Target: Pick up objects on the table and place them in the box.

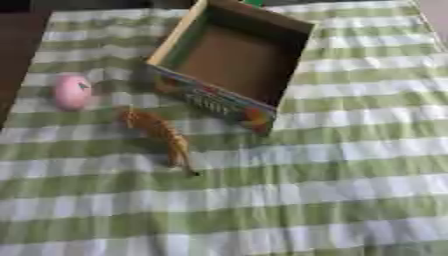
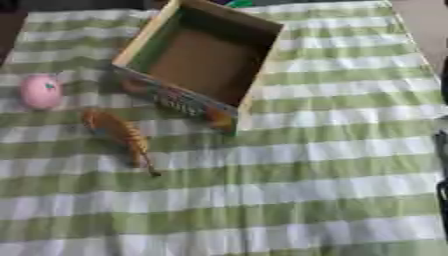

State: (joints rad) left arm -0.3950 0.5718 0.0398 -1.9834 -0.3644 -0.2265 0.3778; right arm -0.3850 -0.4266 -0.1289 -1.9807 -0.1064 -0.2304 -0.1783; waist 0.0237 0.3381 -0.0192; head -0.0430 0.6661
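I am looking down at a tabletop [image 1: 350, 165] with a green and white striped cloth on it. An open cardboard box [image 1: 229, 62] is sitting near the far side, turned a bit askew, and I am seeing nothing inside it. Its near wall is showing bright printed pictures and some writing, but I cannot read the words.

A pink egg-shaped thing [image 1: 72, 92] is lying to the left of the box, a little apart from it. An orange striped toy [image 1: 157, 132], long with a thin dark tail, is lying just in front of the pink one and near the box's front corner.

I am not seeing my left hand or my right hand, so I cannot tell whether they are released or clenched.
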